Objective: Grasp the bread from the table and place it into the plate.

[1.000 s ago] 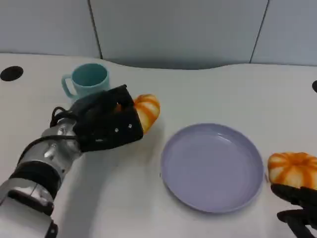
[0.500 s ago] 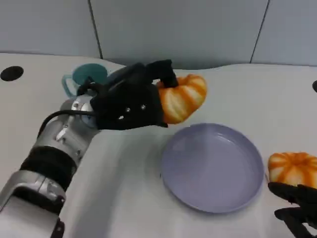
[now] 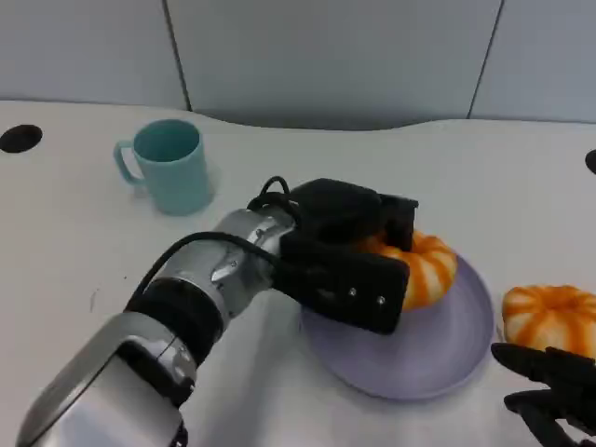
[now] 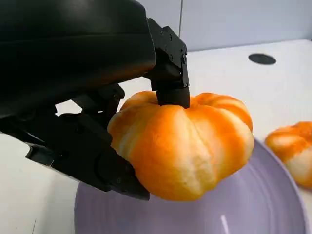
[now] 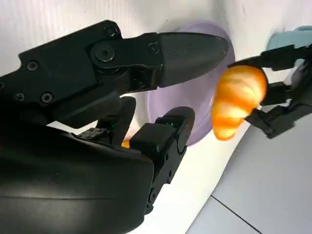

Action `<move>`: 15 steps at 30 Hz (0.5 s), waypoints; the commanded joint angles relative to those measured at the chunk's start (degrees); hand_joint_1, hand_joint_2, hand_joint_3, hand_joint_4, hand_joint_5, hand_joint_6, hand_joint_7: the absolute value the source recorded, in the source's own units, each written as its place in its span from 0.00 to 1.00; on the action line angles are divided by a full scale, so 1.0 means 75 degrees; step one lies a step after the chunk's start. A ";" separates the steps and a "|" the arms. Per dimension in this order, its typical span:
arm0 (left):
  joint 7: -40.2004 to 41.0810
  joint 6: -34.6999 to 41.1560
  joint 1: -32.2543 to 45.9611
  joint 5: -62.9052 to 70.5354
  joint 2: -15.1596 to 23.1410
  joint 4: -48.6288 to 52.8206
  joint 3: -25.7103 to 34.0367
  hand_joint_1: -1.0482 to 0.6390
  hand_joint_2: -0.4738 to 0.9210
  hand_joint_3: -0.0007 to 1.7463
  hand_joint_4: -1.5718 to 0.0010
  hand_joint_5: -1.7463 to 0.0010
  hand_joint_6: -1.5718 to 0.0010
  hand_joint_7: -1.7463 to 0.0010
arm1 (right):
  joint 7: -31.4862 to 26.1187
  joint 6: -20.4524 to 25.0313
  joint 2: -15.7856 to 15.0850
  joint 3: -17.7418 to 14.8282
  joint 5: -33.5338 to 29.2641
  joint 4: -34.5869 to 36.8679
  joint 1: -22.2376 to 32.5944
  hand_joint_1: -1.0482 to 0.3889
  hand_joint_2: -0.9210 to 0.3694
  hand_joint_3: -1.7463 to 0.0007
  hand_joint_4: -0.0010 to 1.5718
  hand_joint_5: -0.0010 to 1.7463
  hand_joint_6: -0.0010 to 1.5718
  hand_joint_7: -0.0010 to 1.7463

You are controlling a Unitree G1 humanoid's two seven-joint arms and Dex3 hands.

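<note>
The left hand reaches over the lavender plate with its fingers closed around an orange-and-cream ridged bread, which sits above the plate's far part; in the left wrist view the bread is clamped between black fingers above and below it, and its underside hangs just over the plate's purple surface, though whether it touches cannot be told. A second bread of the same look lies on the white table just beside the plate's right rim, and the right hand rests low at the near right edge, just in front of that bread, its fingers spread apart and holding nothing. The right wrist view shows those fingers parted, with the plate and the held bread beyond them. A teal mug stands upright on the table, well apart to the far left
</note>
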 commanded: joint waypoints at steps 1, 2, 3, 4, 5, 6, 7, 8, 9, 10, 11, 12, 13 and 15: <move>0.0293 0.0225 -0.0246 0.0362 -0.0150 0.0314 -0.0286 0.57 0.94 0.06 0.49 0.00 0.63 0.00 | -0.0029 0.0100 -0.0004 -0.0011 0.0041 -0.0150 0.0069 0.46 0.00 0.77 0.34 0.36 0.43 0.00; 0.0421 0.0213 -0.0276 0.0562 -0.0139 0.0345 -0.0452 0.57 0.94 0.06 0.50 0.00 0.64 0.00 | -0.0040 0.0074 -0.0001 -0.0004 0.0024 -0.0152 0.0079 0.46 0.00 0.77 0.34 0.36 0.44 0.00; 0.0554 0.0155 -0.0308 0.0742 -0.0107 0.0360 -0.0610 0.56 0.94 0.06 0.51 0.00 0.65 0.00 | -0.0043 0.0055 -0.0003 0.0003 0.0007 -0.0155 0.0087 0.46 0.00 0.77 0.35 0.36 0.44 0.01; 0.0657 0.0089 -0.0334 0.0880 -0.0075 0.0371 -0.0723 0.55 0.94 0.05 0.52 0.00 0.65 0.00 | -0.0043 0.0045 -0.0005 0.0009 -0.0011 -0.0160 0.0094 0.46 0.00 0.77 0.35 0.37 0.44 0.01; 0.0725 0.0042 -0.0353 0.0957 -0.0056 0.0383 -0.0784 0.54 0.94 0.05 0.53 0.00 0.66 0.00 | -0.0041 0.0045 -0.0006 0.0012 -0.0024 -0.0164 0.0097 0.46 0.00 0.77 0.35 0.37 0.44 0.01; 0.0762 0.0011 -0.0364 0.0989 -0.0051 0.0403 -0.0802 0.54 0.94 0.05 0.53 0.00 0.66 0.00 | -0.0038 0.0046 -0.0005 0.0013 -0.0030 -0.0167 0.0098 0.46 0.00 0.77 0.35 0.37 0.44 0.01; 0.0667 -0.0191 -0.0427 0.1050 0.0044 0.0370 -0.0875 0.51 0.94 0.05 0.57 0.03 0.68 0.03 | -0.0033 0.0049 -0.0009 0.0014 -0.0037 -0.0172 0.0098 0.46 0.00 0.77 0.35 0.37 0.44 0.00; 0.0522 -0.0397 -0.0496 0.1071 0.0131 0.0353 -0.0929 0.44 0.93 0.03 0.64 0.11 0.71 0.12 | -0.0027 0.0045 -0.0009 0.0015 -0.0036 -0.0169 0.0094 0.46 0.00 0.77 0.35 0.37 0.44 0.00; 0.0373 -0.0589 -0.0560 0.1068 0.0200 0.0353 -0.0962 0.39 0.94 0.02 0.70 0.24 0.73 0.24 | -0.0019 0.0048 -0.0005 0.0013 -0.0024 -0.0169 0.0092 0.46 0.00 0.77 0.35 0.37 0.44 0.00; 0.0243 -0.0722 -0.0645 0.1120 0.0257 0.0352 -0.1034 0.33 0.95 0.01 0.76 0.40 0.74 0.42 | -0.0012 0.0047 0.0001 0.0009 -0.0006 -0.0164 0.0091 0.46 0.00 0.77 0.35 0.37 0.44 0.00; 0.0175 -0.0787 -0.0697 0.1155 0.0281 0.0363 -0.1071 0.30 0.96 0.01 0.78 0.52 0.71 0.61 | -0.0008 0.0046 0.0005 0.0006 0.0007 -0.0160 0.0090 0.46 0.00 0.77 0.35 0.37 0.44 0.00; 0.0100 -0.0833 -0.0747 0.1175 0.0303 0.0350 -0.1094 0.28 0.96 0.00 0.78 0.60 0.67 0.74 | -0.0006 0.0045 0.0007 0.0003 0.0014 -0.0158 0.0090 0.46 0.00 0.77 0.35 0.37 0.44 0.00; 0.0002 -0.0874 -0.0794 0.1173 0.0326 0.0315 -0.1104 0.24 0.96 0.00 0.80 0.69 0.67 0.87 | -0.0009 0.0027 0.0011 0.0001 0.0019 -0.0150 0.0091 0.46 0.00 0.77 0.35 0.37 0.44 0.00; -0.0369 -0.0951 -0.0906 0.1089 0.0364 0.0262 -0.1087 0.18 0.96 0.00 0.86 0.78 0.72 0.96 | -0.0023 0.0064 0.0006 0.0013 -0.0023 -0.0170 0.0085 0.46 0.00 0.77 0.35 0.37 0.44 0.01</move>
